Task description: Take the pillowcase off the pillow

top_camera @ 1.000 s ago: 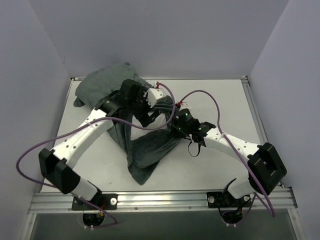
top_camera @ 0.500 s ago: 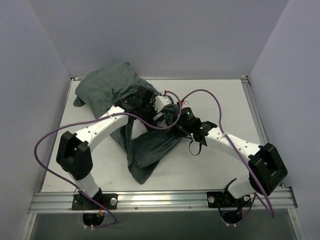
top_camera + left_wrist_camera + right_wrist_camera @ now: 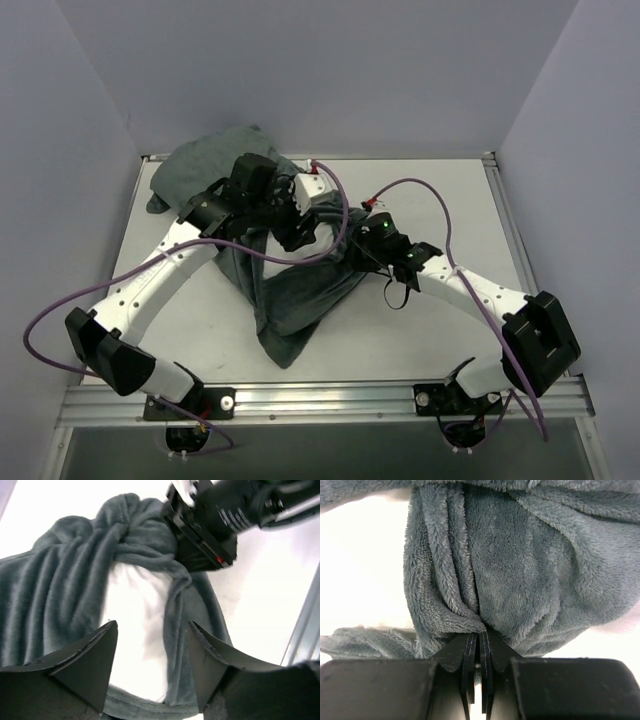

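Observation:
The pillowcase shows only its plain dark grey face. It lies bunched from the far left corner to the middle of the table. In the left wrist view, the pillowcase gapes open around the white pillow. My left gripper is open and empty; in its wrist view it hovers over that opening. My right gripper is shut on a fold of the pillowcase; its jaws pinch the fleece at the opening's edge. Its black body also shows in the left wrist view.
The white table is boxed in by grey walls at the back and both sides. An aluminium rail runs along the near edge. Purple cables loop above both arms.
My left arm reached in towards the fabric half a second ago and has since risen, gripper still open. My right gripper has shifted slightly right, still holding the fabric.

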